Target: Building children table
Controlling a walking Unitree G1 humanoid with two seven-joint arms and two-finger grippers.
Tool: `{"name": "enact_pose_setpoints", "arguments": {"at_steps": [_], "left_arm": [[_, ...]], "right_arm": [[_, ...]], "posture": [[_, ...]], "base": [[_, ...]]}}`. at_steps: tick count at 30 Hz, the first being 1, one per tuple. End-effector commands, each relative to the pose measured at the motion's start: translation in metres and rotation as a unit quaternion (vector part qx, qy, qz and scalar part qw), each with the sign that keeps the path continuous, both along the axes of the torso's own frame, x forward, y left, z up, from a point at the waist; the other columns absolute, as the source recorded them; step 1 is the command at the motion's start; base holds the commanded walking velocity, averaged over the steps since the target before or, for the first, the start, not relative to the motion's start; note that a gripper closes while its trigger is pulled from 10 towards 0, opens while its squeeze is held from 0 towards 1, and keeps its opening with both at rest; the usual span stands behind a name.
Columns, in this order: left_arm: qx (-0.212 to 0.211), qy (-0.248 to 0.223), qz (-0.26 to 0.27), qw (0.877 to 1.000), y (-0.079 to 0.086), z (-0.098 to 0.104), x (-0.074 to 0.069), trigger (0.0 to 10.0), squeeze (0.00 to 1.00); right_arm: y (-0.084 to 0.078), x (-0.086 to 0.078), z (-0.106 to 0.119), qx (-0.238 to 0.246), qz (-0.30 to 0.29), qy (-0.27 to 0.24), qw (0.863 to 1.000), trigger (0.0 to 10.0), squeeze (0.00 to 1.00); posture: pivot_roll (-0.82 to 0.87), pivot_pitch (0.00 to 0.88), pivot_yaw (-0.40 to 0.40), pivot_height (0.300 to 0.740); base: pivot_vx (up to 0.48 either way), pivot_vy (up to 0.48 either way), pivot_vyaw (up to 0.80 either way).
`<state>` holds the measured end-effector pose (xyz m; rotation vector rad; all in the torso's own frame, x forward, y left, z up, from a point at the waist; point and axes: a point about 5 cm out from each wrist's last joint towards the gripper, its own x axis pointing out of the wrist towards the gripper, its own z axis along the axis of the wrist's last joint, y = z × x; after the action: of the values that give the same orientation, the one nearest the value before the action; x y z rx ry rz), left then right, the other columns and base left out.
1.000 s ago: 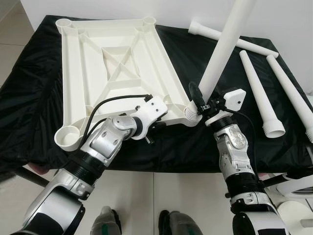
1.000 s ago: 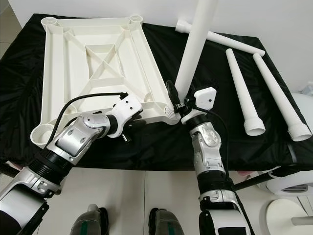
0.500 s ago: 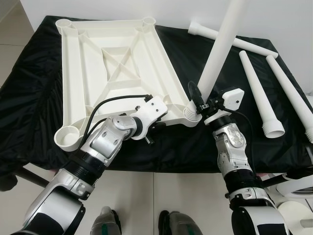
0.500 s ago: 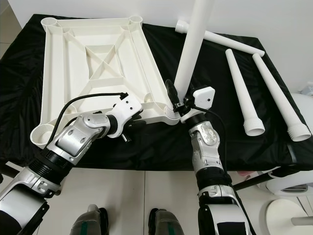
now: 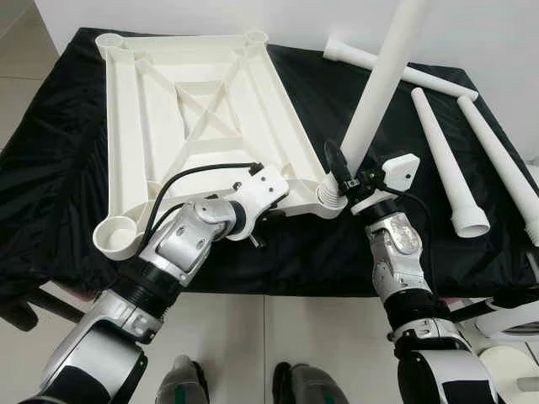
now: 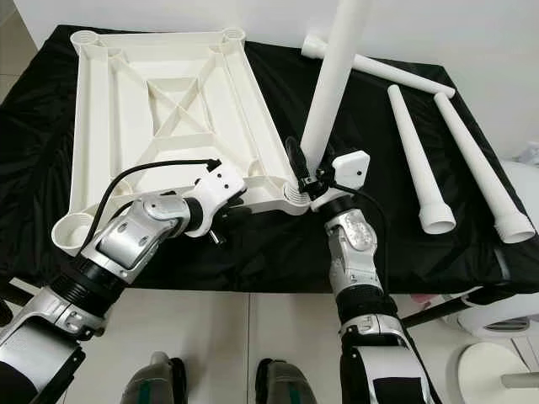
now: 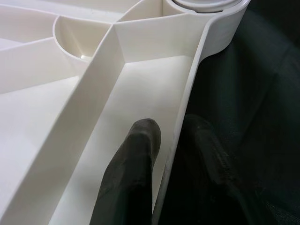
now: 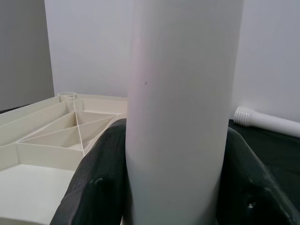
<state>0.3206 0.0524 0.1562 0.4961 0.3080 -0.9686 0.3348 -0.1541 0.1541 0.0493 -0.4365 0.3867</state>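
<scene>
Tabletop (image 5: 202,109) rim pinched by left claw (image 7: 164,154); right claw (image 5: 344,172) clamps upright leg (image 5: 379,84).

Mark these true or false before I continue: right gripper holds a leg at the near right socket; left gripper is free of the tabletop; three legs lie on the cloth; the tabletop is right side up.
1. The right gripper holds the upright leg at the near right socket: true.
2. The left gripper is free of the tabletop: false, its fingers straddle the rim.
3. Three loose legs lie on the black cloth: true.
4. The tabletop is right side up: false, its ribbed underside faces up.
</scene>
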Motion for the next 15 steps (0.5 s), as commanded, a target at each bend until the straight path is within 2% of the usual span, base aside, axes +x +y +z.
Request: {"name": "enact_pose_setpoints", "arguments": {"at_steps": [1,10,15], "left_arm": [[-0.019,-0.042,-0.001,0.999,0.001,0.021,0.002,10.0,0.0],[-0.018,-0.04,-0.002,0.999,0.001,0.021,0.001,10.0,0.0],[-0.018,-0.039,-0.004,0.999,0.001,0.021,0.0,10.0,0.0]], "right_arm": [[-0.012,-0.015,-0.056,-0.02,-0.019,0.122,0.992,10.0,0.0],[-0.016,-0.028,-0.065,-0.031,-0.022,0.12,0.992,10.0,0.0],[-0.018,-0.03,-0.067,-0.025,-0.027,0.122,0.992,10.0,0.0]], "posture": [[0.03,0.112,-0.047,0.74],[0.03,0.117,-0.044,0.74],[0.03,0.119,-0.038,0.74]], "base": [[0.0,0.0,0.0],[0.0,0.0,0.0],[0.0,0.0,0.0]]}}
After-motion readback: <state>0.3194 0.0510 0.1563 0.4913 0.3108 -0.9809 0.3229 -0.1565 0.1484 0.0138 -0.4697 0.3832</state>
